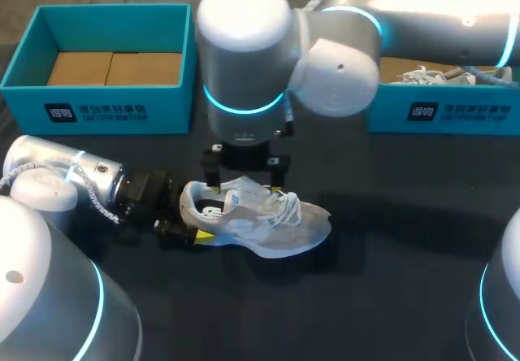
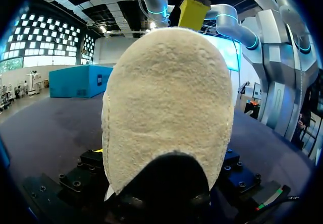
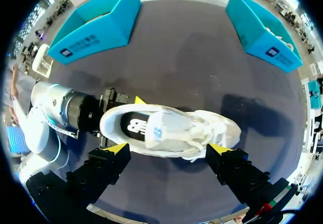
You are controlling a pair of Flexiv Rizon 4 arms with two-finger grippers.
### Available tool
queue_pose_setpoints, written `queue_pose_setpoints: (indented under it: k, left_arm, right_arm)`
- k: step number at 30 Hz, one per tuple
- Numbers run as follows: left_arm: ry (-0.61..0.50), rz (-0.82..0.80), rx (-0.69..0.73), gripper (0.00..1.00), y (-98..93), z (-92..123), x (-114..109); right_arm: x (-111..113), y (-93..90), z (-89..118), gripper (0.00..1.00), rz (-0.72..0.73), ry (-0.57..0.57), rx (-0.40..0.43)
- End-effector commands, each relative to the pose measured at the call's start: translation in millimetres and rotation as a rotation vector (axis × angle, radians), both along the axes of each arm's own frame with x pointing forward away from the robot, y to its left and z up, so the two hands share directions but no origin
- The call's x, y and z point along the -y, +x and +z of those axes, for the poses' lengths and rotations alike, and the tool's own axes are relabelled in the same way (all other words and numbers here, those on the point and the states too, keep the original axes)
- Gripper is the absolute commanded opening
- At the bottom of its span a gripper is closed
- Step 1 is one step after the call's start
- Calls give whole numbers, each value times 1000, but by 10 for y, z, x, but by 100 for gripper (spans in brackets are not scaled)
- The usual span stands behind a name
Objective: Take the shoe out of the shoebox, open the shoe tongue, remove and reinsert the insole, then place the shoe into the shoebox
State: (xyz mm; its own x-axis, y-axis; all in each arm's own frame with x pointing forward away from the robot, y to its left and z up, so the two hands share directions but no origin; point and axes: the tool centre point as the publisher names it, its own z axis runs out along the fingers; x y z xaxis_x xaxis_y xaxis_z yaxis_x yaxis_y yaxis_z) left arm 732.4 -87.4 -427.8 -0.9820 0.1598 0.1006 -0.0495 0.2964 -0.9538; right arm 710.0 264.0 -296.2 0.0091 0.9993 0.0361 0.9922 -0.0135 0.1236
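left jaws clamp heel of shoe (image 1: 260,219) from both sides | right jaws spread wide just above shoe | shoe on table (image 1: 390,288)

White arms (image 1: 244,44) ringed in cyan light carry black, yellow-tipped grippers (image 3: 167,148).

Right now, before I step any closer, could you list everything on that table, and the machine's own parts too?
shoeboxes: two, teal, along the table's far side, one at the left, one at the right
cardboard: two panels, brown, inside the left shoebox
second shoe: one, white, inside the right shoebox, partly hidden
white shoe: one, upright at the table's middle, toe towards the right
table: one, dark
left tool: one, black with yellow tips, shut on the white shoe's heel
right tool: one, same colours, open above the white shoe
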Motion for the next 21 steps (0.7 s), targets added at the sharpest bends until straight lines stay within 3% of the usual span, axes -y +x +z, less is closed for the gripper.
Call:
queue_pose_setpoints:
  k: [1,14,21]
  left_arm:
    - [3,2,1,0,-6,5,5]
    - [3,2,1,0,-6,5,5]
    - [3,2,1,0,-6,5,5]
  right_arm:
    - [-855,-39,-101,100,-324,-269,-2]
    - [-820,-47,-280,100,-422,-334,19]
    - [-695,-85,-235,100,-465,-317,29]
